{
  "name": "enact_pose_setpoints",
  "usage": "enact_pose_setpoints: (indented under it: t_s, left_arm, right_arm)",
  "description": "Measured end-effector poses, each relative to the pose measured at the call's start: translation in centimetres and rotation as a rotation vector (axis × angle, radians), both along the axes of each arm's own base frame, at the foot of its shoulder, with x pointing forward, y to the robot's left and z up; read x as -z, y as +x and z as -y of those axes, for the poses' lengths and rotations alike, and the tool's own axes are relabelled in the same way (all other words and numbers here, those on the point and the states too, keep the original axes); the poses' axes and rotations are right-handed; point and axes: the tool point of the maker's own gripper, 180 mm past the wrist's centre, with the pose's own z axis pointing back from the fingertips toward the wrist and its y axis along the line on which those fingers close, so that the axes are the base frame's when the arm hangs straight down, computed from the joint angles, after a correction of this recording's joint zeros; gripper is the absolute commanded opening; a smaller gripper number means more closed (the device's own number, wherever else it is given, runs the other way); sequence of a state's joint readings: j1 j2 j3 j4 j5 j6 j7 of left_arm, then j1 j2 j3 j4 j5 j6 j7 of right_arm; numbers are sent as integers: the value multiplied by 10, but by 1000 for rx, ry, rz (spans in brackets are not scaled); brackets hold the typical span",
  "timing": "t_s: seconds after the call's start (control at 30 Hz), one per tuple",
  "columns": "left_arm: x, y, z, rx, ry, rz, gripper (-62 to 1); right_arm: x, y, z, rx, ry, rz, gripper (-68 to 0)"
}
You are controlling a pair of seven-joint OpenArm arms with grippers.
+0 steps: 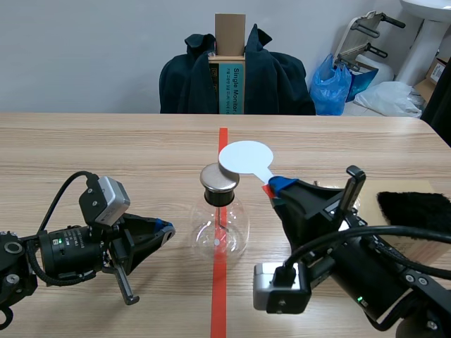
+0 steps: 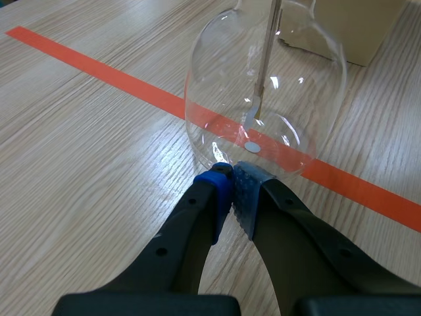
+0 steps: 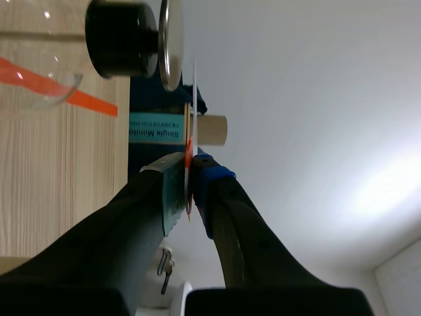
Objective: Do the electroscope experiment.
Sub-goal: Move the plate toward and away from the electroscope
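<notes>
Your left gripper (image 1: 166, 229) is closed on nothing, tips near the one glass electroscope flask (image 1: 220, 231) on the tape line. Your right gripper (image 1: 277, 187) pinches the one white paddle (image 1: 245, 156) by its handle, with the disc at the flask's metal cap (image 1: 219, 179).

Flask (image 2: 296, 92) — neck past the edge

Beyond my wooden table (image 1: 106, 148), a pale wall (image 1: 84, 49), a dark jacket (image 1: 282, 81), a blue plastic bag (image 1: 330, 84), a white basin (image 1: 426, 8)

Bright even light, soft shadows, white glints on glass flask (image 2: 302, 99)
</notes>
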State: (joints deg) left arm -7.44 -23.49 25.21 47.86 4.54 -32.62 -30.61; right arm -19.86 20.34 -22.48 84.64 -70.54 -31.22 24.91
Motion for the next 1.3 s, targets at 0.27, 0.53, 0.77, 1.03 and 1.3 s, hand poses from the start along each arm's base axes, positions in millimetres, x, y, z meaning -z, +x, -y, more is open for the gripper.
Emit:
enact_pose_setpoints:
  t_s: [0.27,0.53,0.77,1.03,1.3]
  left_arm:
    - [0,0,0,0,0,0,-590]
    - [0,0,0,0,0,0,-590]
    - [0,0,0,0,0,0,-590]
    - [0,0,0,0,0,0,-590]
    - [0,0,0,0,0,-1,-590]
  right_arm:
    - [1,-16,-16,-128,-3,-3,-667]
    - [1,-20,-20,-159,-3,-4,-667]
    - [1,-19,-19,-150,-3,-4,-667]
    - [-3,0,0,0,6,18,-667]
    - [-5,25,37,246,14,23,-667]
